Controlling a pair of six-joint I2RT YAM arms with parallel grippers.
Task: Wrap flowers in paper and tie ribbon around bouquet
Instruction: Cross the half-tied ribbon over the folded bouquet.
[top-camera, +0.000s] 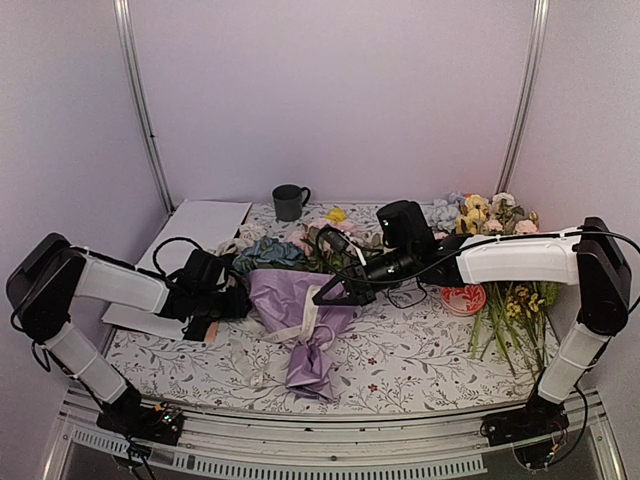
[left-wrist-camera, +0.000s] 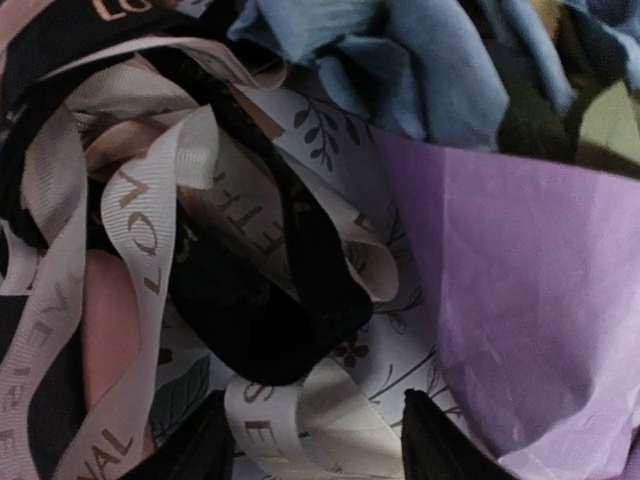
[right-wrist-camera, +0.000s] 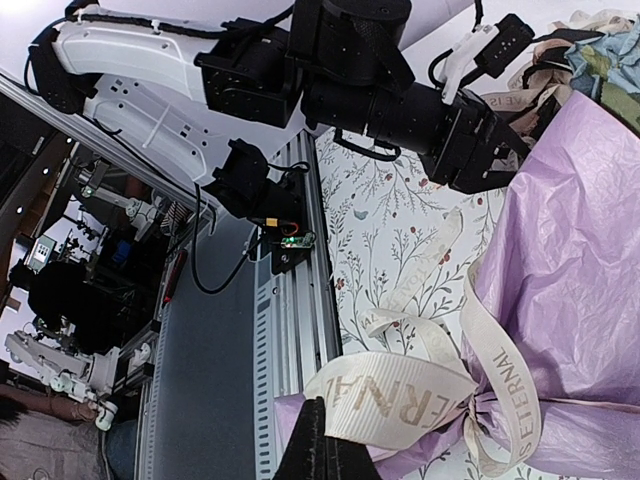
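White panel walls are closing in a table (top-camera: 400, 370) dressed in a leaf-and-berry printed cloth. Near its middle a bouquet (top-camera: 290, 300) is lying on its side, a cone of soft lilac-purple wrapping paper (right-wrist-camera: 570, 250). Its flowers (top-camera: 275, 255), a blue hydrangea-like head with pink and yellow blooms, are pointing toward 11 o'clock, and its gathered tail toward 6 o'clock. A flat cream-white fabric ribbon (right-wrist-camera: 400, 400) with gold lettering is already cinching the narrow neck, with loops and loose ends spilling toward 7 o'clock.

Everything here is looking light and limp. The paper is likely to crease and slide on the cloth, and the blooms would crush easily. The ribbon-bound neck seems the safest place to take hold, or a free ribbon tail for tightening.

At 3 o'clock of the cone, the right end effector (right-wrist-camera: 322, 445) is sitting with its jaws pressed together. Its tip is right at the edge of a ribbon loop, and I cannot tell whether it is pinching it.

At 9 o'clock, the left end effector (left-wrist-camera: 315, 445) is hanging over a tangled tan-and-dark ribbon bundle (left-wrist-camera: 150, 250). Its jaws are standing partly apart with one pale lettered strip lying between them, not visibly gripped.
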